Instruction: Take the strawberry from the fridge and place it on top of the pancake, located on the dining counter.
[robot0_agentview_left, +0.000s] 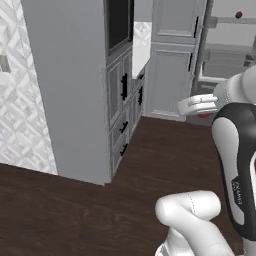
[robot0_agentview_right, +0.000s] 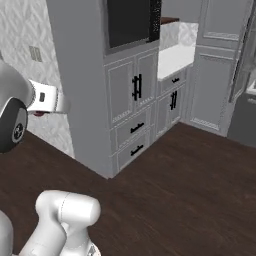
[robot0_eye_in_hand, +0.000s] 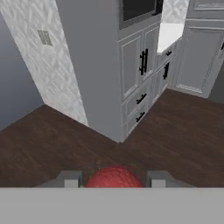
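My gripper (robot0_eye_in_hand: 114, 180) is shut on the strawberry (robot0_eye_in_hand: 114, 176), a bright-red berry sitting between the two finger tips in the hand view. The left base view has the white hand over the dark floor with the strawberry (robot0_agentview_left: 204, 115) showing red just under it. In the right base view the strawberry (robot0_agentview_right: 40, 113) peeks out below the hand at the far left. The fridge (robot0_agentview_left: 227, 47) stands open at the upper right of the left base view, its pale shelves showing behind the arm. The pancake and the dining counter are out of view.
A tall light-grey cabinet block (robot0_agentview_right: 90, 85) with a dark oven panel (robot0_agentview_right: 131, 20) and black-handled drawers (robot0_agentview_right: 134, 137) stands ahead. A white countertop nook (robot0_agentview_right: 172, 57) lies behind it. A maroon round fruit (robot0_agentview_left: 239, 15) sits on a fridge shelf. Dark wood floor (robot0_agentview_right: 190, 180) spreads around.
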